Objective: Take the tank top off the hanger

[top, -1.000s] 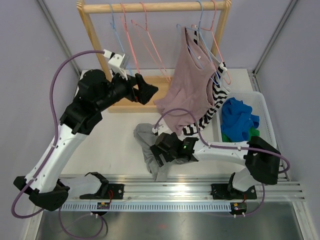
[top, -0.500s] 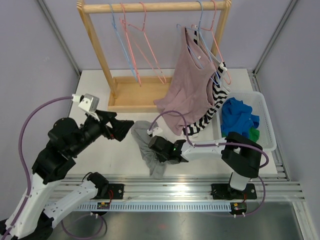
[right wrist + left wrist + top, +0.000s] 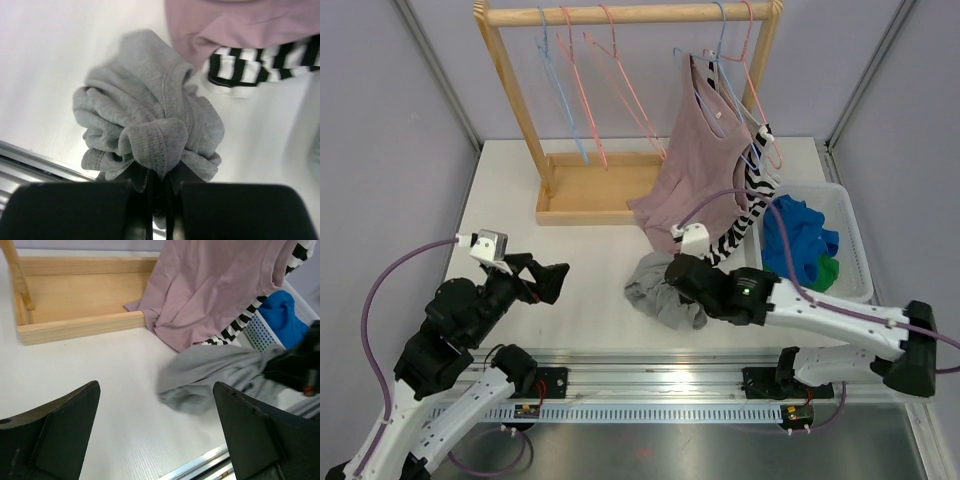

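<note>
The left arm sits folded at the near left corner, its forearm level and pointing right across the tabletop [image 3: 580,250]. The left gripper [image 3: 552,283] is spread wide, with nothing between its jaws and nothing touching them.

The right arm stretches low from its base at the near right, reaching left along the near edge. The right gripper [image 3: 675,275] is pinched tight on a fold of a grey garment [image 3: 655,295], which hangs bunched above the tabletop.

Just beyond, the pink tank top [image 3: 695,170] hangs on a hanger [image 3: 719,35] from the wooden rack [image 3: 515,90], its hem pooling on the tabletop. A striped garment [image 3: 745,215] hangs beside it. A white basket [image 3: 854,245] of blue clothes [image 3: 800,235] stands at the right.
</note>
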Tool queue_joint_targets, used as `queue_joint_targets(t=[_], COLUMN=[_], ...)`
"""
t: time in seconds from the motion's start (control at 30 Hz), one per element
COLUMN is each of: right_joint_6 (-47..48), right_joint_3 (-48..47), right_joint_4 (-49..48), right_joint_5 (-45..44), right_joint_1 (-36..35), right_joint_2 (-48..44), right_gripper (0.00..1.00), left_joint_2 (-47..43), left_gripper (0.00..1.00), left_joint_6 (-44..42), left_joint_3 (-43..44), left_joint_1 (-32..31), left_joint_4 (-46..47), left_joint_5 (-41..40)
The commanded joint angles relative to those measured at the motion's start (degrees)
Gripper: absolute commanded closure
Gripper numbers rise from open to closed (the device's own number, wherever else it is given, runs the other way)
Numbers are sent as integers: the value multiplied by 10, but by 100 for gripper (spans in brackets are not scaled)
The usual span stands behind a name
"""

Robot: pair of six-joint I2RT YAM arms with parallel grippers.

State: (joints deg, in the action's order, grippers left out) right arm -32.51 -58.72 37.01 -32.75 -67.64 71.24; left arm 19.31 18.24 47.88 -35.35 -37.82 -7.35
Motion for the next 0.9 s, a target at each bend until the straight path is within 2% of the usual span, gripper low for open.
queue_joint_targets(t=[0.0,0.2,0.27,0.33,0.37,0.4,0.47,0.53,0.63,0.83,0.87], right_joint_6=[-67,-133,-155,-213,-269,-265,-245,-203,-115,73,110], right_joint_3=[-47,-126,-166,-206,-218,-228,-235,-229,-206,-173,-170], right_joint_4=[146,325,401,469,545,560,557,543,480,298,257], right_joint_5=[-102,-190,-226,-274,-289,-312,-311,-313,-304,-232,-220], right_joint_1=[-5,-5,-6,-4,-4,6,42,119,201,335,388], right_joint_2=[-86,-181,-182,-162,-151,-140,-127,-111,-98,-107,-105], right_gripper=[100,100,100,100,100,100,100,100,100,100,100], left_joint_2=[-19,-5,4,11,13,15,20,20,19,16,17], left_gripper=[1,1,1,1,1,1,1,1,1,1,1], left_joint_6=[1,6,6,4,5,6,5,5,5,1,2], left_joint_3=[-2,-2,-1,-2,-2,-2,-2,-2,-2,-2,-2], left_joint_1=[2,5,5,7,8,8,8,8,8,9,9], left_joint_4=[28,17,15,17,18,17,17,16,16,16,16], left_joint_5=[-58,-77,-71,-62,-55,-53,-50,-50,-51,-54,-54])
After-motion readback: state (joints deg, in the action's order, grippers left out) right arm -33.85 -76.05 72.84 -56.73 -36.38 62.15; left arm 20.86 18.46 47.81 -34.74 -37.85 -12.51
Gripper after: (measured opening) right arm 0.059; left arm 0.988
